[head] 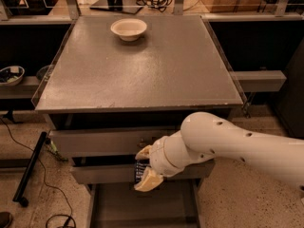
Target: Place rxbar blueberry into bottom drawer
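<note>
My gripper point(143, 169) hangs in front of the cabinet, level with the middle drawer front, at the end of the white arm that reaches in from the right. Its cream fingers point(148, 180) are shut on the rxbar blueberry point(140, 170), a dark wrapper with small white lettering held upright between them. Under the gripper the bottom drawer point(110, 209) is pulled out, showing its flat grey floor and side walls. The bar is above the drawer's back part and does not touch the floor.
A white bowl point(128, 29) sits at the far side of the grey cabinet top point(137, 70). Two upper drawer fronts point(95, 141) are pushed in. A black bar point(29, 167) and cables lie on the floor at left. A shelf with a bowl point(9, 75) is at left.
</note>
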Robot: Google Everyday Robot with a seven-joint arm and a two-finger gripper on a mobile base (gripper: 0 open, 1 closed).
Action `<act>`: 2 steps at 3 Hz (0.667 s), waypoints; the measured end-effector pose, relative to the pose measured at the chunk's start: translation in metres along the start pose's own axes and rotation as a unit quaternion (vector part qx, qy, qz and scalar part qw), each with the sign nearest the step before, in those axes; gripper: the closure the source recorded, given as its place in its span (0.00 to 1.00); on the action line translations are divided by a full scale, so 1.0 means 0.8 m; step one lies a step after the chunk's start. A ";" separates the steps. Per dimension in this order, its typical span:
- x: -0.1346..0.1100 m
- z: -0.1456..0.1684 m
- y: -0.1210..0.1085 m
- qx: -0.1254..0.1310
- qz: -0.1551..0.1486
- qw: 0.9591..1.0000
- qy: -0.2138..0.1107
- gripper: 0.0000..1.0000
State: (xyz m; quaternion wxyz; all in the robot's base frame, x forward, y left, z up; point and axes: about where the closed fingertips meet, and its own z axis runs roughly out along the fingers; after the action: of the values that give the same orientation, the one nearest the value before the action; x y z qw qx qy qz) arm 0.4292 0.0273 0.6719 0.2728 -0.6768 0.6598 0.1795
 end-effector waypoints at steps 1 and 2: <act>0.000 0.000 0.000 0.000 0.000 1.000 0.000 1.00; 0.025 0.021 0.001 -0.005 0.013 1.000 -0.014 1.00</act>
State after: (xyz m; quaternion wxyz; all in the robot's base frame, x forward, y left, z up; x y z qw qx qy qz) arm 0.4318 0.0215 0.6466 0.2764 -0.6668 0.6640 0.1953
